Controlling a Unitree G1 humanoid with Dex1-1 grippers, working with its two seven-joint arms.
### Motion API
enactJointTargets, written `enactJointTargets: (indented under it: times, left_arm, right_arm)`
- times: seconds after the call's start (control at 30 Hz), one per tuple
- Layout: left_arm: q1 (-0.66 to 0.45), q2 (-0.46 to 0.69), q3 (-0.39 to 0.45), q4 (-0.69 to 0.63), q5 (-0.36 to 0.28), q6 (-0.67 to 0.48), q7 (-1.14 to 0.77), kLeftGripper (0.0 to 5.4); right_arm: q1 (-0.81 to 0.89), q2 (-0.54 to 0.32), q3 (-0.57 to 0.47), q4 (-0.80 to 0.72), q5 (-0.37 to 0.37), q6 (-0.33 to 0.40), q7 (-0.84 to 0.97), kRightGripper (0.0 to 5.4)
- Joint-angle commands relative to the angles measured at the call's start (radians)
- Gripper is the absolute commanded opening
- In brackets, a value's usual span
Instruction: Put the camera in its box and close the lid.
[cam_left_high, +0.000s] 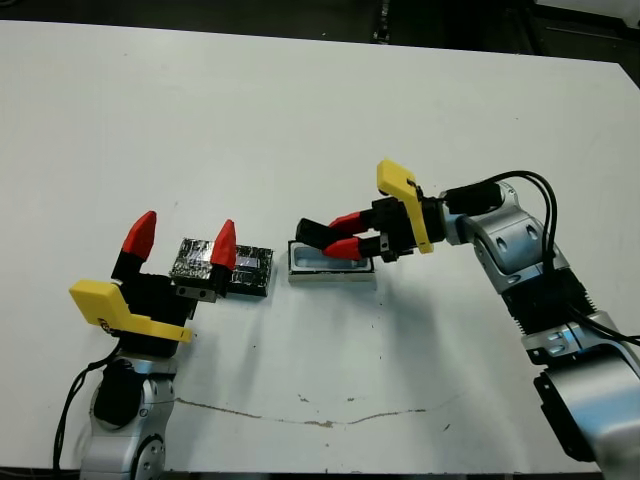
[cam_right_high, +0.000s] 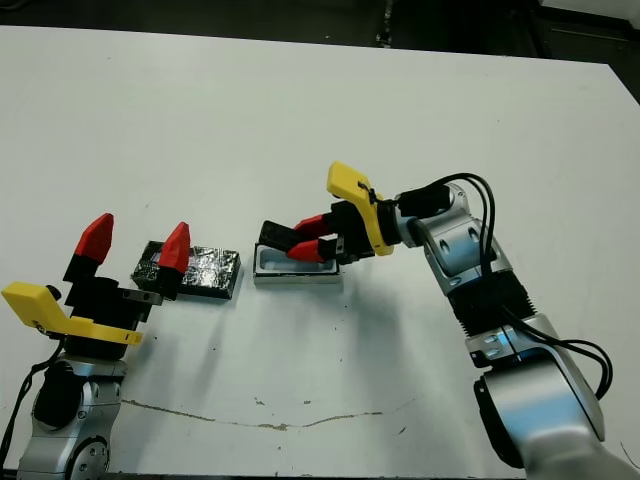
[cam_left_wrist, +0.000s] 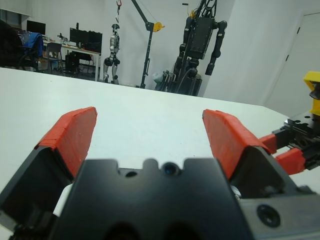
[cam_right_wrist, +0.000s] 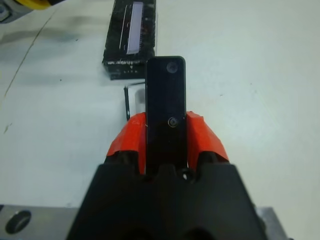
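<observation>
Two red fingers of the right end effector (cam_left_high: 341, 235) clamp the camera (cam_right_wrist: 165, 107), whose free end juts out past the fingertips. Directly beneath that end effector sits the box (cam_left_high: 330, 270) on the white desk (cam_left_high: 300, 120), its white inside showing. Just beyond the box, towards the left end effector (cam_left_high: 182, 241), lies the lid (cam_right_high: 195, 272), shiny and crinkled. The left end effector hovers over the lid's near end with its fingers spread wide apart, holding nothing.

A robotics lab — humanoid robots (cam_left_wrist: 202, 45) on hoists.
</observation>
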Motion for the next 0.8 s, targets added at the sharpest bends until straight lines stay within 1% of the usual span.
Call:
enactJointTargets:
  times: [0.03,0.17,0.5,0.73,0.8]
  left_arm:
    - [0.005,0.004,0.005,0.007,0.006,-0.006,-0.004,5.40]
    - [0.004,0.005,0.006,0.007,0.002,-0.004,-0.005,5.40]
    - [0.001,0.004,0.008,0.005,-0.005,0.005,-0.004,5.40]
    - [0.004,0.004,0.006,0.007,0.001,0.000,-0.005,5.40]
    - [0.005,0.001,0.005,0.005,-0.002,0.002,-0.003,5.40]
  right_arm:
    - [0.025,-0.032,-0.007,0.026,0.000,-0.011,0.020,1.66]
    - [0.033,-0.042,0.004,0.057,-0.010,-0.018,0.031,1.66]
    - [0.051,-0.036,0.013,0.139,-0.017,-0.087,0.055,1.66]
    - [0.043,-0.020,0.007,0.118,-0.006,-0.084,0.037,1.66]
    - [0.040,-0.003,-0.004,0.117,0.013,-0.085,0.038,1.66]
